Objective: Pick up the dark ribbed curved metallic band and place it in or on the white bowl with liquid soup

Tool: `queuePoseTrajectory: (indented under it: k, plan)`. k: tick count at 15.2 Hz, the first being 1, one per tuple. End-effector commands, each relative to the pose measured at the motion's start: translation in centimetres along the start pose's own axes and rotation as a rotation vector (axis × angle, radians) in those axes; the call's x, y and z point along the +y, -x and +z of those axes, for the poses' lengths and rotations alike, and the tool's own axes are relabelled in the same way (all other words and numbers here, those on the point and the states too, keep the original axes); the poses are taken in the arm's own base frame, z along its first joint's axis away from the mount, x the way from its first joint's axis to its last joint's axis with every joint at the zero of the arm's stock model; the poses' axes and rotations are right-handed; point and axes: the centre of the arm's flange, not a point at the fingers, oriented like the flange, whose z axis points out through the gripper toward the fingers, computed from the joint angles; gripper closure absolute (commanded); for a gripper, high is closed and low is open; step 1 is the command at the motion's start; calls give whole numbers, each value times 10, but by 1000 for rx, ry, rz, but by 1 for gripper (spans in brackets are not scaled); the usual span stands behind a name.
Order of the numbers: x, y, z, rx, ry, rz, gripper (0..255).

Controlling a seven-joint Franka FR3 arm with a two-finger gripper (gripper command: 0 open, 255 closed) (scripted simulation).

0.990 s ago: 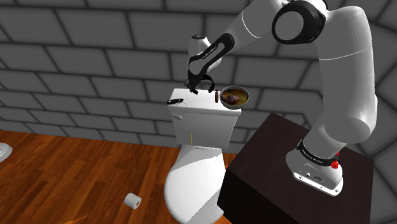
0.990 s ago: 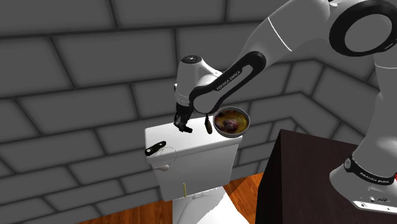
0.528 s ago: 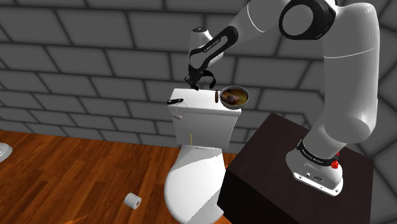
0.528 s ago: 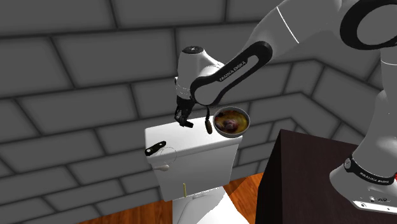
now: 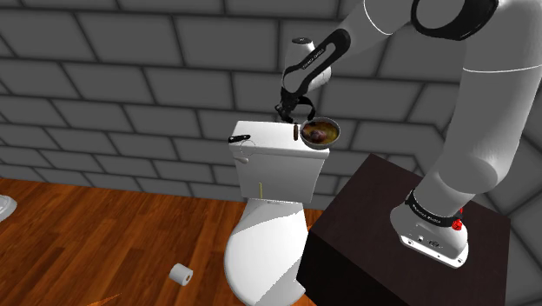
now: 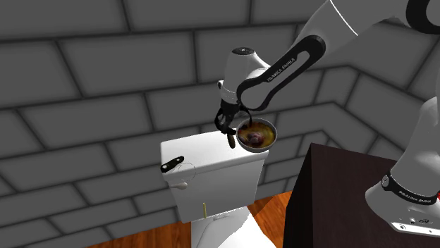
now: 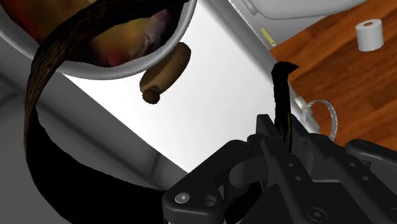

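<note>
My gripper (image 5: 293,109) (image 6: 227,125) is shut on the dark ribbed curved band (image 7: 37,89). It hangs just above the toilet tank lid (image 5: 261,144), close beside the bowl of brownish soup (image 5: 320,132) (image 6: 257,134) at the lid's end nearest the stand. In the wrist view the band arcs out from between the fingers (image 7: 280,149), and its loop crosses in front of the bowl's rim (image 7: 130,62). One thin end of the band (image 7: 280,89) sticks up past the fingers. The band touches neither the lid nor the bowl that I can tell.
A brown cylinder (image 5: 297,132) (image 7: 167,71) lies against the bowl on the lid. A small dark object (image 5: 241,138) (image 6: 171,165) rests at the lid's other end. The dark stand (image 5: 373,217) is beside the toilet. A toilet paper roll (image 5: 181,274) lies on the wooden floor.
The gripper, still holding the band, has moved from above the middle of the tank lid towards the bowl, to the right in both exterior views.
</note>
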Motion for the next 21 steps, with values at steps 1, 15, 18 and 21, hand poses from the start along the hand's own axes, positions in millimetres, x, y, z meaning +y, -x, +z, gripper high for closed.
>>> queuePoseTrajectory:
  k: [1,15,18,21]
  plan:
    - [18,23,-1,1,0,-1,255]
    - [90,100,27,1,0,-1,255]
    - [90,102,43,1,0,-1,255]
    - [90,104,52,1,0,-1,255]
